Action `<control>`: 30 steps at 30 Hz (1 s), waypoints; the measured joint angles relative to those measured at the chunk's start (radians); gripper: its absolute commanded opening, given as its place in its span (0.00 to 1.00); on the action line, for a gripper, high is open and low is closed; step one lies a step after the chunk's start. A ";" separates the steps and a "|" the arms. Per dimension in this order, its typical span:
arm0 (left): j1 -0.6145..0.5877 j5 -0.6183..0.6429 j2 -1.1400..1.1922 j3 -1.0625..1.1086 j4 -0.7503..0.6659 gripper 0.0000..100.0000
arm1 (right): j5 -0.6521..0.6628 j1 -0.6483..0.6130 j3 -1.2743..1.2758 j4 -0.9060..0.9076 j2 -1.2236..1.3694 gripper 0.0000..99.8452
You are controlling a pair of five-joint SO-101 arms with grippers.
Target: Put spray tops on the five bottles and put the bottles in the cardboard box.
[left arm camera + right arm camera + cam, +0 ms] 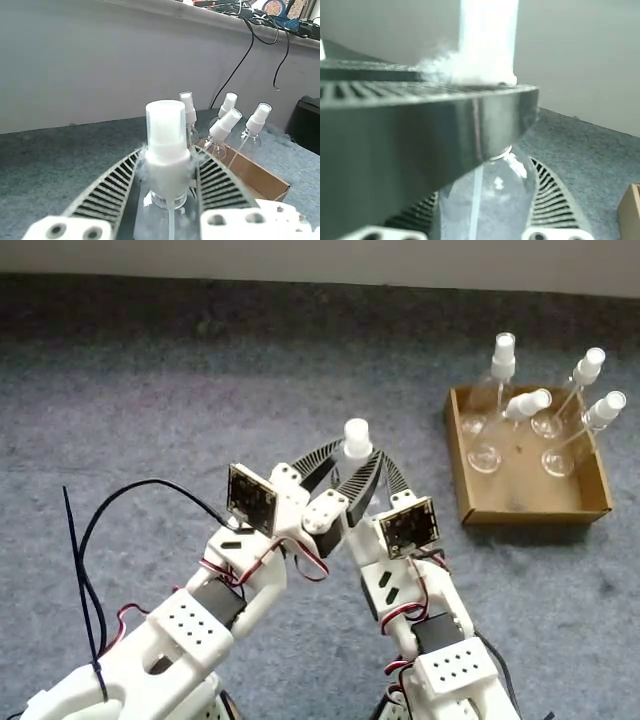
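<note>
A clear bottle (pixel 490 200) with a white spray top (pixel 357 437) stands upright between both arms, left of the cardboard box (pixel 525 512). My left gripper (pixel 167 160) is shut on the spray top (pixel 167 145), its ribbed fingers (pixel 117 185) pressing the collar from both sides. My right gripper (pixel 487 192) is shut on the bottle's glass body lower down. In the right wrist view one left-gripper finger (pixel 420 130) crosses in front of the spray top (pixel 487 40). In the high view the left gripper (pixel 348 453) and right gripper (pixel 372 470) meet at the bottle.
Several bottles with spray tops (pixel 520 405) stand in the cardboard box (pixel 260 177), leaning in different directions. A black cable (pixel 90 540) loops over the grey carpet left of the arms. A wall borders the far side.
</note>
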 measured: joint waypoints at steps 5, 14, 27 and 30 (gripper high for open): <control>0.000 -0.003 0.000 0.012 -0.026 0.01 | 0.000 0.000 0.000 0.005 0.000 0.11; 0.005 -0.114 0.002 0.021 -0.028 0.01 | 0.000 0.000 0.000 0.071 -0.002 0.11; 0.005 -0.115 -0.054 0.032 -0.028 0.01 | -0.002 0.000 0.000 0.101 -0.003 0.11; 0.005 -0.115 -0.083 0.075 -0.028 0.01 | -0.002 0.000 0.000 0.170 -0.003 0.11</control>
